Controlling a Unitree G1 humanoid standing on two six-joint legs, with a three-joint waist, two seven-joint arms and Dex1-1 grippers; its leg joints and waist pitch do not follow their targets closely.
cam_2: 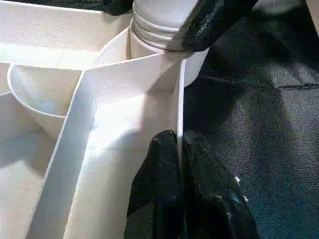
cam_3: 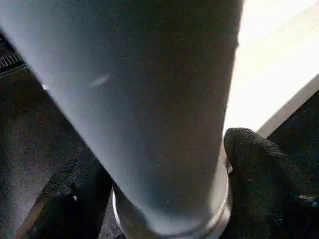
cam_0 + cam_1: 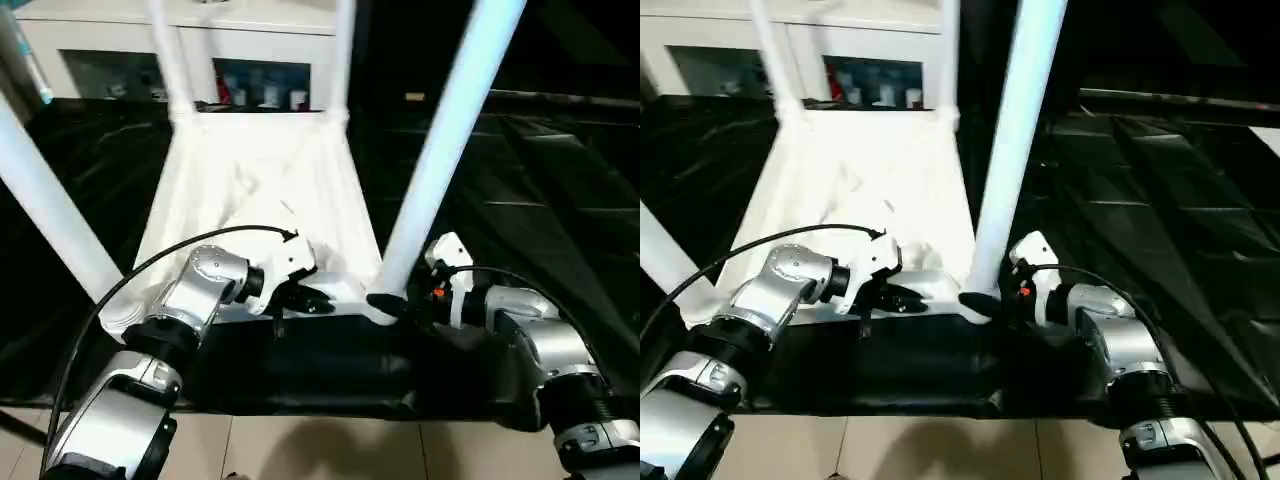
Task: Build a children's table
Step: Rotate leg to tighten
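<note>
White plastic children's table (image 3: 260,190), one, lay upside down on the black-clothed bench (image 3: 560,200), ribbed underside up. Legs: four counted, all standing in corner sockets. Left end effector (image 3: 300,297) pinched the near rim wall, fingers (image 1: 169,184) nearly together on either side of it. Right end effector (image 3: 392,303) gripped the near right leg (image 3: 450,140) at its base, by the socket. Judged light, stiff and smooth, so likely slippery; best held low on a leg or by the rim.

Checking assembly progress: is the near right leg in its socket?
In: the leg stands in the corner socket, with the right end effector around its base.
</note>
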